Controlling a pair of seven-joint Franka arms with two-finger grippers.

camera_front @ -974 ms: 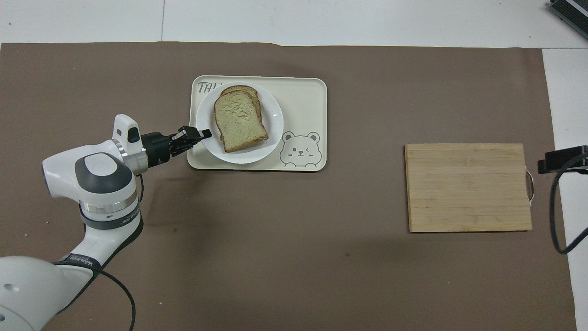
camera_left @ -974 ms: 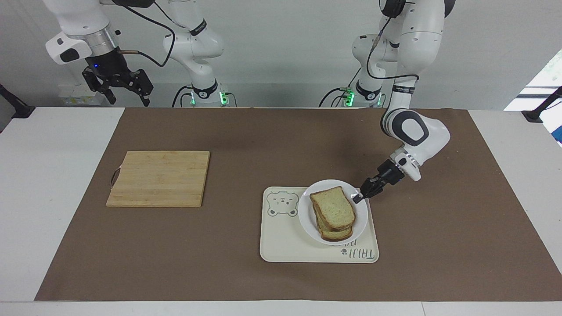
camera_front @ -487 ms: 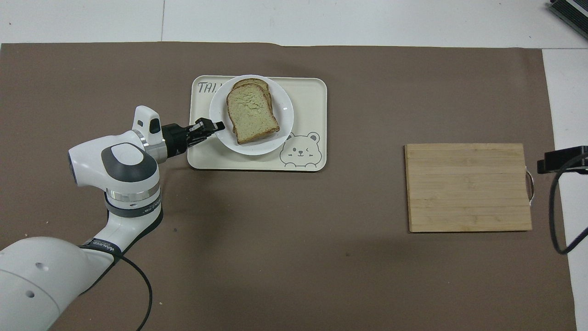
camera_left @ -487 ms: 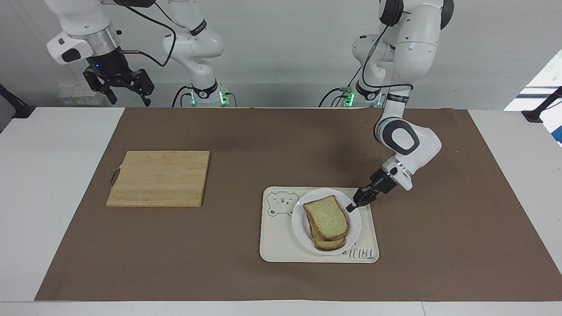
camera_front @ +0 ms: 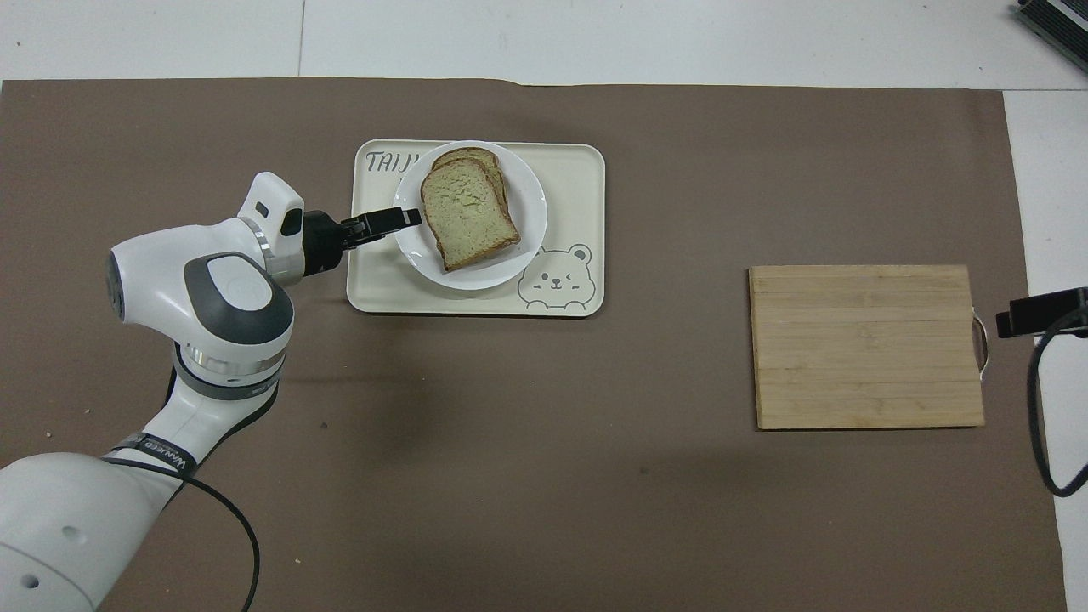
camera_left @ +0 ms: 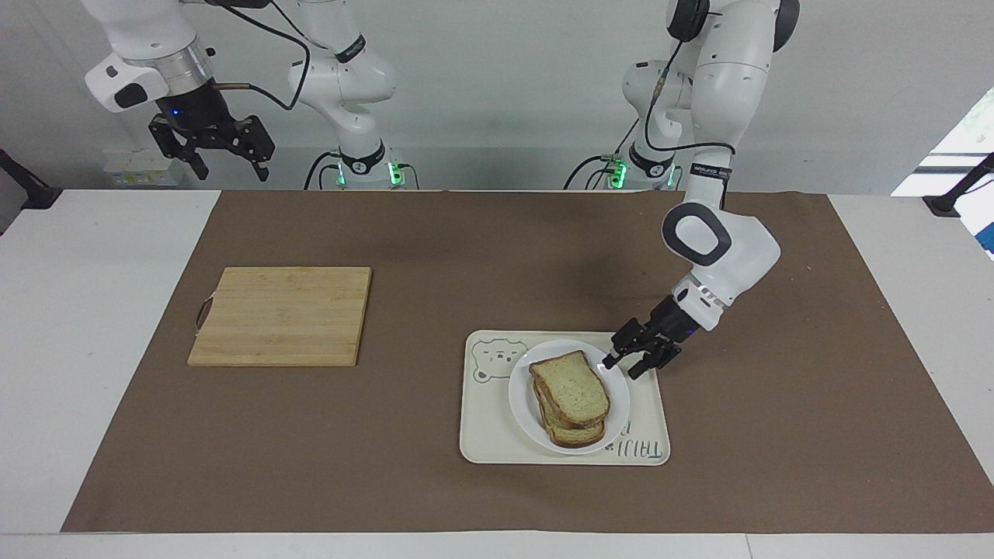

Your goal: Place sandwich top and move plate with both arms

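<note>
My left pincer (camera_left: 623, 365) sits mid-frame at the plate's (camera_left: 613, 407) rim, fingers apart, gripping nothing. The sandwich top (camera_left: 571, 386) lies stacked on the plate, on the tray (camera_left: 485, 442). My right pincer (camera_left: 225, 163) waits upper left, fingers apart.

The plate (camera_left: 522, 404) covers part of the tray's (camera_left: 489, 442) lettering and its bear print — in the overhead view too. The sandwich top (camera_left: 571, 387) hides whatever lies under it except a lower slice's edge. The right end effector (camera_left: 221, 147) — partly out of the overhead view.
</note>
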